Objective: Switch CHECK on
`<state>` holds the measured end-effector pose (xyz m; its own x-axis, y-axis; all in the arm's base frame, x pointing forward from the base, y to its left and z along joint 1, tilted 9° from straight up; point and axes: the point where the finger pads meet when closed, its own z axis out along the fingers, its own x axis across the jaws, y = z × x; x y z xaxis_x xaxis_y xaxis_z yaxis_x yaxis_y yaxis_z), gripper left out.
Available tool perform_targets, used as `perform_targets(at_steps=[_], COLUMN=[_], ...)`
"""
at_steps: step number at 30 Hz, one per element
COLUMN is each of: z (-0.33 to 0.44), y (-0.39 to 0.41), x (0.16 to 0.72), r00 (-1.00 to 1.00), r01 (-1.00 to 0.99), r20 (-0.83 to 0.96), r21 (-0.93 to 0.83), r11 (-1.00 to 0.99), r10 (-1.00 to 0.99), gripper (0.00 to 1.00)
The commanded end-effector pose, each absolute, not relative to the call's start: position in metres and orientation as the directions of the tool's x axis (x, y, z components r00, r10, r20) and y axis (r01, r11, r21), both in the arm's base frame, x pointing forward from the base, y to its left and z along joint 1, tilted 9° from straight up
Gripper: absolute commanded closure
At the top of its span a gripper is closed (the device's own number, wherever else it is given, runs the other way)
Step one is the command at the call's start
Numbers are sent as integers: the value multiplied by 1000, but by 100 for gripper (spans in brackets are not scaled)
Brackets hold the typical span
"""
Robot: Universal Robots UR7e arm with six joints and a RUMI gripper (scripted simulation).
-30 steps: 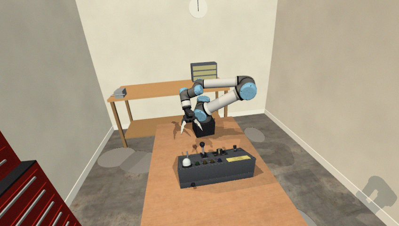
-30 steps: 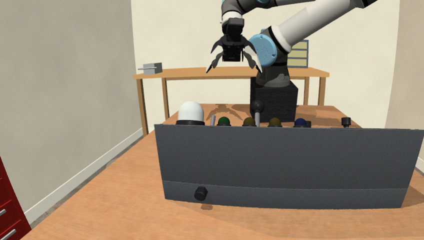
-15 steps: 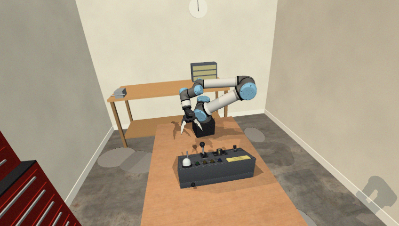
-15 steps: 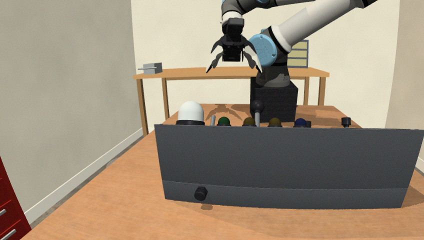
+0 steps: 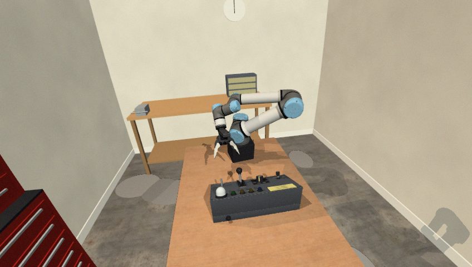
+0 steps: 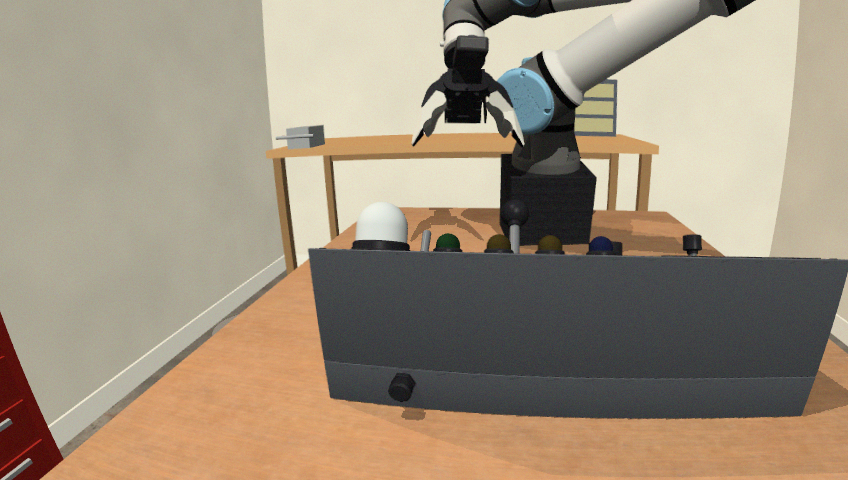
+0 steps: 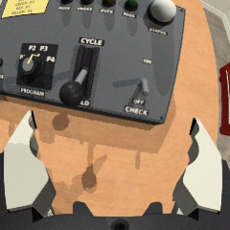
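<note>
The pincer (image 6: 467, 127) is hanging in the air with its two white fingers spread fully apart and nothing between them. It is hovering above the wooden tabletop (image 5: 198, 238), well short of the dark console (image 5: 256, 204) and apart from it. In the wrist view the console's near edge is lying just ahead of the fingers. The CHECK switch (image 7: 143, 86), a small grey toggle, is sitting near the console's corner, between the ON and OFF labels, and is leaning toward OFF. Beside it the ball-topped lever (image 7: 73, 92) is standing in the CYCLE slot, and further along the rotary knob (image 7: 28, 68) is pointing among the P marks. A white dome (image 7: 163, 10) is showing at the far corner.
</note>
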<state>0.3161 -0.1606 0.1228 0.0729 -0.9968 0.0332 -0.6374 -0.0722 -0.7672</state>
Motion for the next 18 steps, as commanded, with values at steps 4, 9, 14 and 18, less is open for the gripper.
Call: perform_targets(at_steps=[4,9,14,18], z=[124,123,122,122], y=[-161,-163,-167,-171], x=[315,313,311,311], r00=[76,77,71,63], r01=[-648,-674,-716,-739], r20=[27,7,-19,-30], r21=[-759,-736,-697,-673], r11=[-70,-57,-37,-26], r10=[-997,-997,-997,-998], gripper=[0,0,0,0])
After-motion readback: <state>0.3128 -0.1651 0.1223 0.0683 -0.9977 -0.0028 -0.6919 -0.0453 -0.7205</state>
